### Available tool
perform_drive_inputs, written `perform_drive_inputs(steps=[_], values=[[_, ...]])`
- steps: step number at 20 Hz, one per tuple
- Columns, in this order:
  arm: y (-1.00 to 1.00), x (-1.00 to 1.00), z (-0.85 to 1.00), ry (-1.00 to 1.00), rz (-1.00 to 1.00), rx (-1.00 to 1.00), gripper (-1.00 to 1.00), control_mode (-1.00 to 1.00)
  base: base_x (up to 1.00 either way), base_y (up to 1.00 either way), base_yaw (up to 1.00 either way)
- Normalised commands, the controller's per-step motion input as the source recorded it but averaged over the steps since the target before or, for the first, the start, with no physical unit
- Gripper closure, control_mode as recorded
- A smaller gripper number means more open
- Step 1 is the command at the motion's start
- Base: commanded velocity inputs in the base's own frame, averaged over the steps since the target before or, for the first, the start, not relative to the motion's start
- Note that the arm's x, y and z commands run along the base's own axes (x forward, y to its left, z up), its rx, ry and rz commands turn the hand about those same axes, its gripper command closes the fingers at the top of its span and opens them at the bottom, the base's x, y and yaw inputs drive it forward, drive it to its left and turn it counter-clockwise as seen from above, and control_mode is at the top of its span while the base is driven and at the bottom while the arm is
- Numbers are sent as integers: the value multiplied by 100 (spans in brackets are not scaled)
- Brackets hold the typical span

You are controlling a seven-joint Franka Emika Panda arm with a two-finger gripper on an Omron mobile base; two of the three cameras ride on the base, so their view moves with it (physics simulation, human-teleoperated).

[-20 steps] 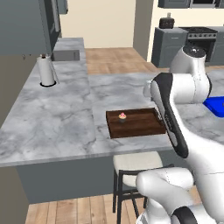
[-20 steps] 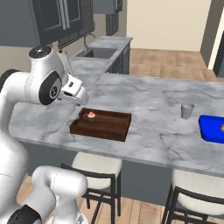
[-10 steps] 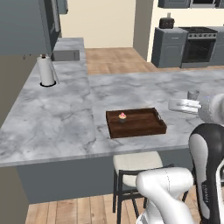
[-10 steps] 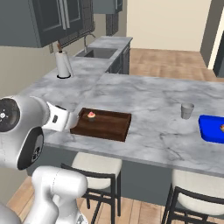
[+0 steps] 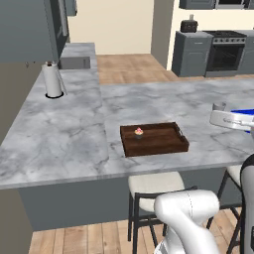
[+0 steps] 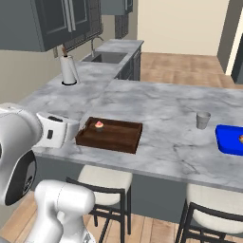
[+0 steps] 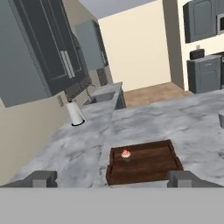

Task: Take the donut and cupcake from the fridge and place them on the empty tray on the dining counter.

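The dark brown wooden tray [image 5: 158, 140] [image 6: 114, 135] [image 7: 148, 162] lies near the front edge of the marble dining counter [image 5: 69, 129]. The tiny pink-topped cupcake [image 5: 139, 132] [image 6: 99, 125] [image 7: 126, 154] stands upright in its left part. In the hand view my gripper [image 7: 113, 179] is open, its fingertips [image 7: 41, 178] spread wide with nothing between them. It is held back from the tray, on the stool side of the counter, looking down over it. The donut and the fridge are out of view.
A paper towel roll [image 5: 52, 79] [image 6: 69, 69] stands at the counter's far left, with a sink [image 5: 74, 63] behind it. A grey cup [image 6: 203, 120] and a blue container [image 6: 230, 139] sit to the right. Stools [image 5: 158, 184] stand under the front edge.
My arm has pulled back from over the tray toward the base. The cupcake stays in the tray where it was.
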Motion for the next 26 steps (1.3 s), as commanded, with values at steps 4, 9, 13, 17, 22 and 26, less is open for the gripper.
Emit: perform_drive_inputs(steps=[4,9,13,17,22,26], values=[[0,0,0,0,0,0,-100,100,-28,0,0],[0,0,0,0,0,0,-100,100,-93,0,0],[0,0,0,0,0,0,-100,100,-100,-40,0],[0,0,0,0,0,0,-100,100,-48,-100,-12],[0,0,0,0,0,0,-100,100,-5,-100,-14],[0,0,0,0,0,0,-100,100,0,-100,-15]])
